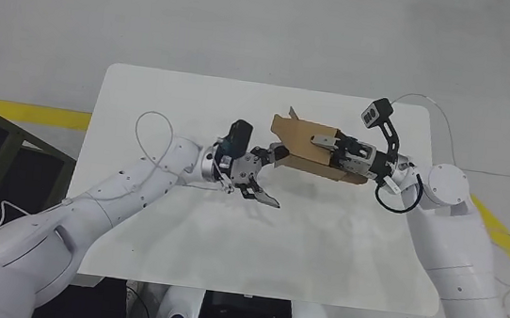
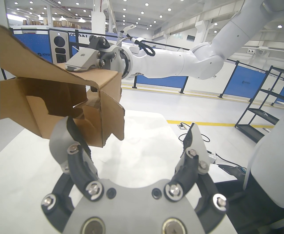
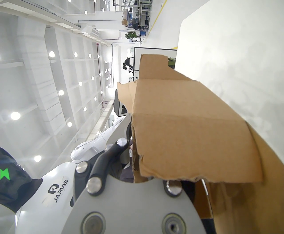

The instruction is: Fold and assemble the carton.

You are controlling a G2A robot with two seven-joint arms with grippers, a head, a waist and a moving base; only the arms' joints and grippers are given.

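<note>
Flaps (image 2: 112, 119) of the brown corrugated cardboard carton (image 1: 305, 148), which our right gripper (image 1: 325, 146) is clamping near the far edge of the white table (image 1: 180, 236), are pointing along its long axis at our spread-open left gripper (image 2: 129, 124) just beside them.

I'm looking down on one white table (image 1: 320, 252), a rectangle with rounded corners and a plain matte top. It stands on a pale grey floor (image 1: 251, 26). A yellow line (image 1: 42, 115) painted on that floor runs up to the table's left edge and shows again beyond its right side. The brown carton (image 1: 308, 146) is over the far half of the tabletop, right of centre. Its lower edge hangs clear of the surface.
</note>
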